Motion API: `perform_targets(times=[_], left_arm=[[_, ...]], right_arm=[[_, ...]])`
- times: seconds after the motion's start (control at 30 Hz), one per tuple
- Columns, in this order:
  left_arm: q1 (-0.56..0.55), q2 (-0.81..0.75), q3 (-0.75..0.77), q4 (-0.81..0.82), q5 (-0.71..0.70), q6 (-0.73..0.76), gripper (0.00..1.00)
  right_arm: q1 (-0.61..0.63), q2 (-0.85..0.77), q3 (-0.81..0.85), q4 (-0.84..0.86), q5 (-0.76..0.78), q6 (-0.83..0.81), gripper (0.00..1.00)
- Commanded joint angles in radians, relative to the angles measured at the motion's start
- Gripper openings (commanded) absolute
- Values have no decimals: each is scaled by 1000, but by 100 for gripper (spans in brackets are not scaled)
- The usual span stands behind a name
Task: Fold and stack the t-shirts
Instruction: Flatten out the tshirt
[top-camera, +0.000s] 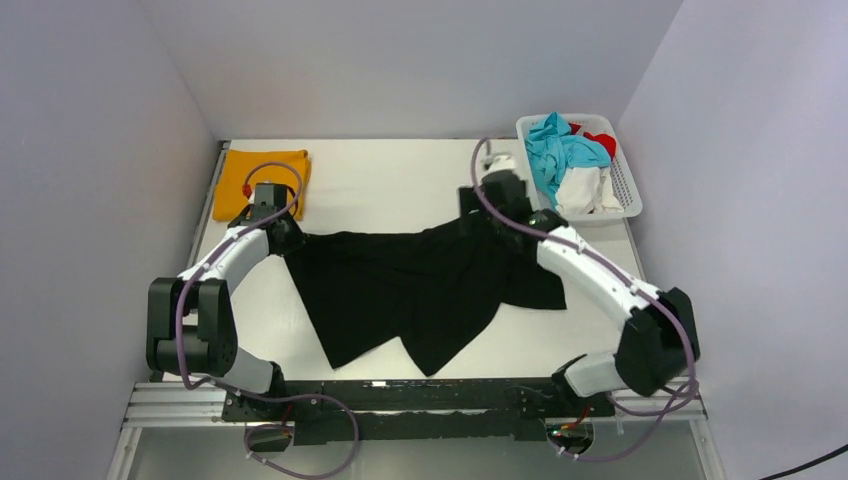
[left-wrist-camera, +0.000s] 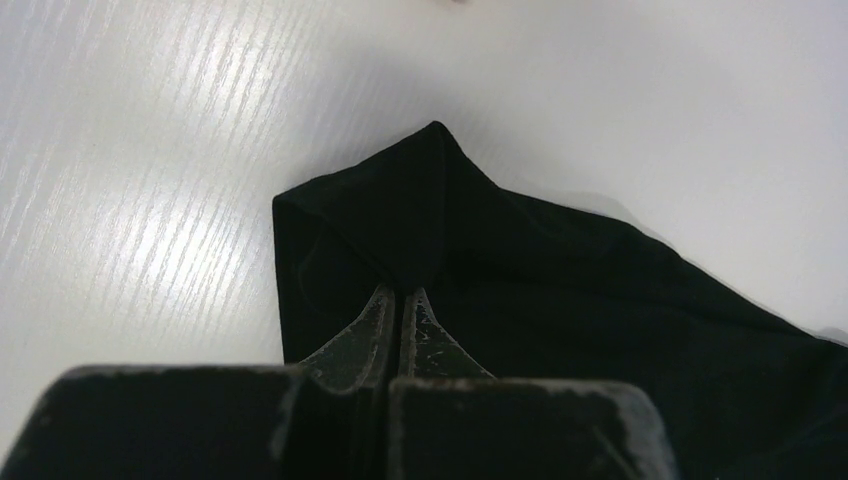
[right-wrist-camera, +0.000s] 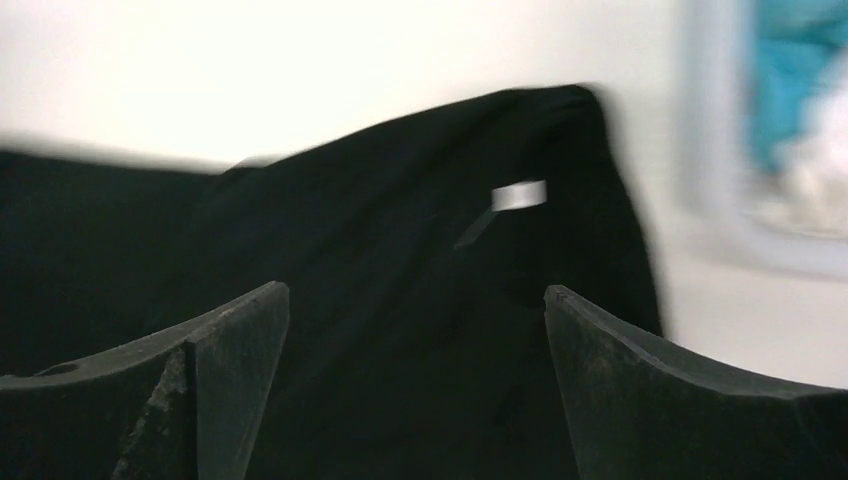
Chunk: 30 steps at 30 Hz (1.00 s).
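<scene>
A large black t-shirt (top-camera: 420, 290) lies spread and crumpled across the middle of the table. My left gripper (top-camera: 289, 240) is shut on its left corner. In the left wrist view the fingertips (left-wrist-camera: 400, 292) pinch a raised peak of the black t-shirt (left-wrist-camera: 560, 300). My right gripper (top-camera: 470, 214) hovers at the shirt's upper right corner, open. The right wrist view shows its gripper (right-wrist-camera: 417, 292) spread wide over the black cloth (right-wrist-camera: 400, 240), nothing between the fingers, a small white label (right-wrist-camera: 520, 195) ahead. An orange-yellow t-shirt (top-camera: 264, 180) lies folded at the back left.
A white lattice basket (top-camera: 625, 185) at the back right holds teal, white and red clothes. It shows blurred at the right edge of the right wrist view as the basket (right-wrist-camera: 715, 200). Walls close in on the table's left, back and right.
</scene>
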Motion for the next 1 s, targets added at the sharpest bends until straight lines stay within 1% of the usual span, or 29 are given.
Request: perform_targets(times=[0.0,0.1,0.13,0.2,0.27,0.33,0.4,0.47,0.57,0.63,0.67,0.73,0.77,0.8,0.83,0.87,0.93,0.97], left_arm=[[7,-51,-25,42,32,-13,0],[8,-55,-43,57,53,-12,0],[8,-55,-49,64,61,-14,0],[8,-57,-59,72,74,-14,0],[9,-61,-70,79,78,-16,0],[8,-65,-80,86,81,-17,0],[9,-67,-85,90,78,-16,0],[8,-65,-88,91,78,-16,0],[8,-58,-91,93,82,-18,0],[8,-55,-95,97,85,-22,0],[8,-55,-98,101,86,-23,0],[9,-57,-98,95,79,-23,0],[10,-60,-98,93,74,-21,0],[10,-64,-100,93,71,-21,0],[10,-65,-98,91,68,-20,0],[9,-67,-96,91,64,-18,0],[10,-72,-88,84,64,-17,0],[10,-76,-86,86,65,-17,0]], right_arm=[[222,-65,-117,-56,-374,17,100],[407,-57,-180,-59,-482,41,100],[466,-43,-187,-77,-473,47,100],[576,-9,-189,-121,-406,52,100],[646,37,-198,-140,-381,64,99],[677,92,-203,-162,-378,73,96],[703,120,-201,-177,-320,91,93],[723,145,-208,-175,-305,95,90],[729,204,-223,-177,-274,110,86],[728,231,-237,-161,-249,126,81],[727,237,-242,-151,-229,138,75],[721,238,-240,-155,-185,155,58],[715,232,-238,-168,-152,169,46],[705,223,-235,-177,-130,180,30],[688,206,-235,-180,-118,188,20],[666,183,-237,-180,-109,193,12],[606,116,-228,-182,-70,195,1],[564,77,-219,-179,-36,197,0]])
